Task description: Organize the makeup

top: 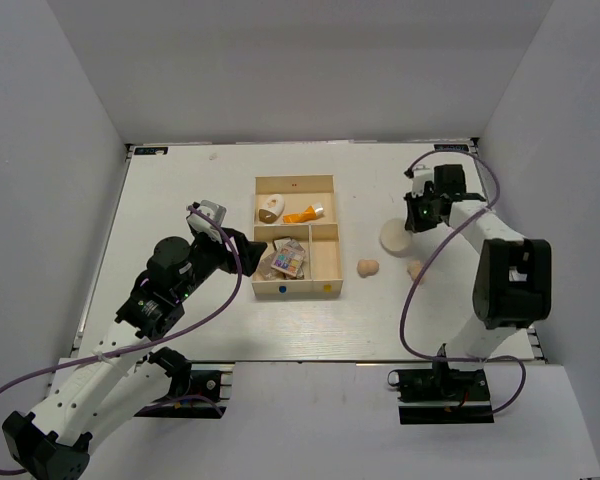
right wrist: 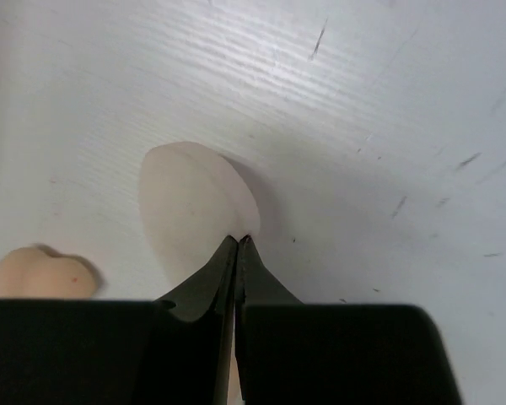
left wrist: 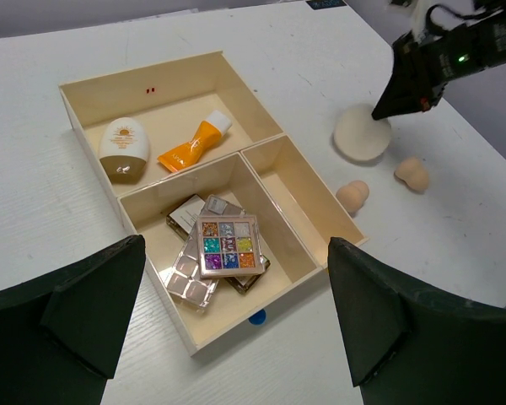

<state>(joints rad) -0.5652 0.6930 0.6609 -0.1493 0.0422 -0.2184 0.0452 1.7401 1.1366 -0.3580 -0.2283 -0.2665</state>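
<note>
The pale wooden tray (top: 295, 181) holds an orange tube (top: 305, 214) and a cream egg-shaped bottle (top: 270, 208) in its far compartment. Its near-left compartment holds the multicolour palette (left wrist: 228, 245) on top of a pinkish palette (left wrist: 190, 278) and a dark case (left wrist: 185, 215). The near-right compartment is bare. My right gripper (right wrist: 239, 240) is shut on the edge of the cream round pad (right wrist: 190, 211), right of the tray (top: 395, 237). Two peach sponges (top: 368, 267) (top: 416, 270) lie on the table nearby. My left gripper (left wrist: 236, 325) is open and empty, above the middle of the tray's left edge.
A blue dot (left wrist: 256, 317) marks the tray's front wall. White walls enclose the table on three sides. One peach sponge (right wrist: 42, 272) lies just left of the right gripper's fingers.
</note>
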